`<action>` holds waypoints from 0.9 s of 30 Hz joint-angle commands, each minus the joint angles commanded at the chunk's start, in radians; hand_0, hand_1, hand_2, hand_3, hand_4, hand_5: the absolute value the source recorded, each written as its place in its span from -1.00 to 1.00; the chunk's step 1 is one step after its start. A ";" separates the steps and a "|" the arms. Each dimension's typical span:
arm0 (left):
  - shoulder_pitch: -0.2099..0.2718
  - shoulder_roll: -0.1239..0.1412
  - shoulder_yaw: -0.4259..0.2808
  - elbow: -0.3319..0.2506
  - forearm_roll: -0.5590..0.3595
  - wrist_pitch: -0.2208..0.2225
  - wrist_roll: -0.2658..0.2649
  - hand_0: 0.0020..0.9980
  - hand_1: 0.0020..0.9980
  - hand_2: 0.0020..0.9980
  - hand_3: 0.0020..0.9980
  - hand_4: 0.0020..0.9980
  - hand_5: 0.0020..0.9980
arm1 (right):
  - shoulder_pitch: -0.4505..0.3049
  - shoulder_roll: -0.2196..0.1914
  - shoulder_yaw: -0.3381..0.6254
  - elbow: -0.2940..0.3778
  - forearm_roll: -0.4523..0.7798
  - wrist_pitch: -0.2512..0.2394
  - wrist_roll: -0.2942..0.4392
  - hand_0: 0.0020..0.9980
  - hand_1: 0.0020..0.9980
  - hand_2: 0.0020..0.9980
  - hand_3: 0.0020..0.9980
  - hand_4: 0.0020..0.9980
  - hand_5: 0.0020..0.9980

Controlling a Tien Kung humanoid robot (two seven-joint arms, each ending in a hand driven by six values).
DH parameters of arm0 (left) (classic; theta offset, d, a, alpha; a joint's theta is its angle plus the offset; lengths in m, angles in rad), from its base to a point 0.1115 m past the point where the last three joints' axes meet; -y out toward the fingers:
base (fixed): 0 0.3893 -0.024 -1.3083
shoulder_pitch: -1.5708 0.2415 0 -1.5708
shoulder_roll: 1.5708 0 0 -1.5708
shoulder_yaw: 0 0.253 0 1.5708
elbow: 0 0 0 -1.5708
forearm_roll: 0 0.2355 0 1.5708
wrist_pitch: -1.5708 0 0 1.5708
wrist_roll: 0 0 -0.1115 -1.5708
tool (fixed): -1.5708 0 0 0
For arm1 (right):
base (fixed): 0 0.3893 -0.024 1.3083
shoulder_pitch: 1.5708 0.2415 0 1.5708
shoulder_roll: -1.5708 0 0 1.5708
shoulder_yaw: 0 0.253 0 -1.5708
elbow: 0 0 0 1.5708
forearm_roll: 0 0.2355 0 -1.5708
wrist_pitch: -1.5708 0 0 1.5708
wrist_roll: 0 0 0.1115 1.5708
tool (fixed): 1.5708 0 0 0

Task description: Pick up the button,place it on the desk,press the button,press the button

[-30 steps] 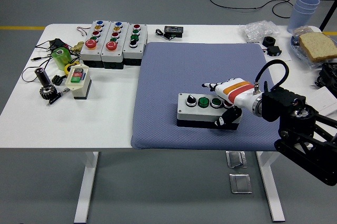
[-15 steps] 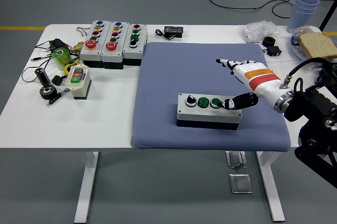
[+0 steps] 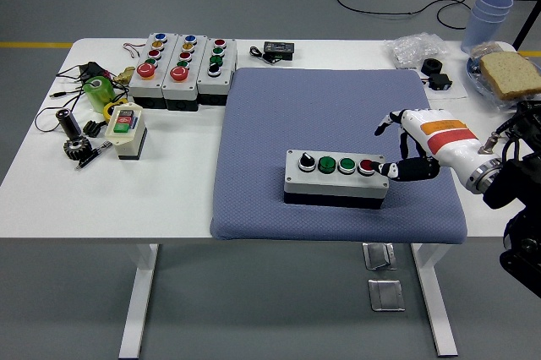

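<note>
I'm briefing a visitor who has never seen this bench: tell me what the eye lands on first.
First, the grey button box with its black, green and red buttons, on the blue mat mid-table. Next, the white right hand with an orange stripe, nearly closed just right of the box, thumb at its red button. Then the three button boxes at the far left.

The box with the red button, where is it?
In the head view, the button box sits on the blue mat, toward its near edge, with the right hand just beside its red-button end.
</note>
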 joint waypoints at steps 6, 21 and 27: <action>-0.005 0.000 0.001 0.000 0.001 -0.002 -0.002 0.30 0.29 0.27 0.09 -0.40 0.69 | -0.011 -0.003 -0.007 0.012 0.002 0.026 -0.005 -0.66 -1.00 -0.62 0.27 0.73 -0.11; -0.004 -0.001 0.000 0.000 0.003 0.002 -0.001 0.30 0.29 0.27 0.09 -0.40 0.69 | -0.029 0.000 -0.035 0.026 0.005 0.037 -0.008 -0.65 -1.00 -0.61 0.29 0.74 -0.04; -0.005 -0.001 0.003 0.000 0.001 0.001 -0.002 0.30 0.29 0.27 0.09 -0.41 0.69 | -0.023 0.018 -0.049 0.006 0.002 0.053 -0.020 -0.64 -1.00 -0.61 0.31 0.74 -0.04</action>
